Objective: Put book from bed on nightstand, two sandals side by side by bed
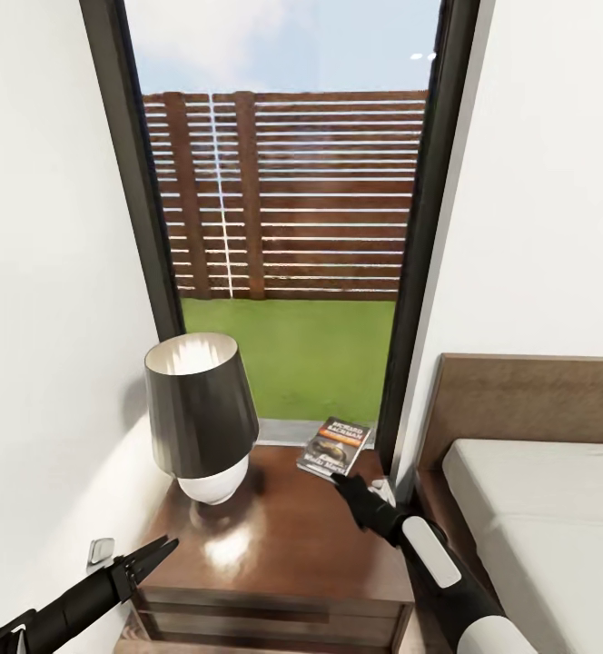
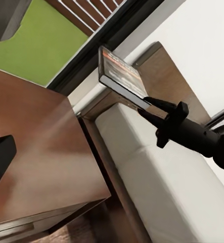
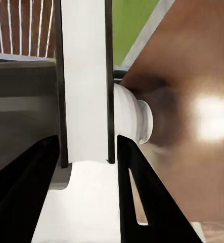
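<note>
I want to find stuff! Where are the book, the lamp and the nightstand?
book [image 1: 335,447]: head view, middle of its cover.
lamp [image 1: 202,413]: head view, dark shade.
nightstand [image 1: 283,536]: head view, bare glossy top.

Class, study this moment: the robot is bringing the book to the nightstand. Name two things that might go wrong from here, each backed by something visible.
1. The right end effector grips the book by one edge only, held above the nightstand, so it may slip or tilt on release.
2. The book hangs near the nightstand's back right corner, so it might land overhanging the edge. The lamp takes up the left side.
</note>
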Controlling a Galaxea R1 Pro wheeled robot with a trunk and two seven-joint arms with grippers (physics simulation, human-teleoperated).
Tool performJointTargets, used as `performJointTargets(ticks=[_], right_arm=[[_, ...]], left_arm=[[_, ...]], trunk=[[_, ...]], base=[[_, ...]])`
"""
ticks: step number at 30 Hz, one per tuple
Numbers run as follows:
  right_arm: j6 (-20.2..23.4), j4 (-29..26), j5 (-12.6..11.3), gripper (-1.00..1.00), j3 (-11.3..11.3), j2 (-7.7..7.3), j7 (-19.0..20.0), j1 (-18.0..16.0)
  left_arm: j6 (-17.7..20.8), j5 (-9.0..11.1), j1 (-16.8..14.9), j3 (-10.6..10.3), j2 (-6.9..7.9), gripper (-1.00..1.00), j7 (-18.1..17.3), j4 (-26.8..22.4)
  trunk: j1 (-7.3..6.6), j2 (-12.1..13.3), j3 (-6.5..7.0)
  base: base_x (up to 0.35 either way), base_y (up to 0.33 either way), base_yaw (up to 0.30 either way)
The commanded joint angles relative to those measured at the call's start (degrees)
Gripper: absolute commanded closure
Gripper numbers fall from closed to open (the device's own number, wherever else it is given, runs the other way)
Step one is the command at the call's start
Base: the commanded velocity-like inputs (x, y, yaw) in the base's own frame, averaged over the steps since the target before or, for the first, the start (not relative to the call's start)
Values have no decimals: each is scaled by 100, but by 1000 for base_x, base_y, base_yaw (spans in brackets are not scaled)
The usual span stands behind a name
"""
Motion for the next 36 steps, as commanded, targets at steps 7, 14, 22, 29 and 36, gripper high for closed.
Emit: performJointTargets(ticks=[7, 14, 22, 29, 36], right_arm=[[591, -3, -136, 100, -88, 4, -614, 0], [759, -2, -292, 100, -194, -3, -1125, -4], [801, 62, -356, 100, -254, -2, -1622, -21], [809, 80, -501, 100, -390, -5, -1833, -24], [807, 84, -599, 100, -439, -6, -2165, -34]], left_arm=[[52, -56, -9, 19, -20, -100, -49, -8], [44, -51, -9, 18, -22, -100, -54, -8], [42, -50, -9, 40, -33, -100, -66, -8], [56, -49, -9, 54, -35, -100, -74, -8], [71, -43, -9, 136, -36, -100, -87, -13]], trunk=[[-1, -3, -5], [-1, -3, -5], [-1, -3, -5], [-1, -3, -5], [-1, -3, -5]], base=[[0, 0, 0], [0, 0, 0], [0, 0, 0], [0, 0, 0], [0, 0, 0]])
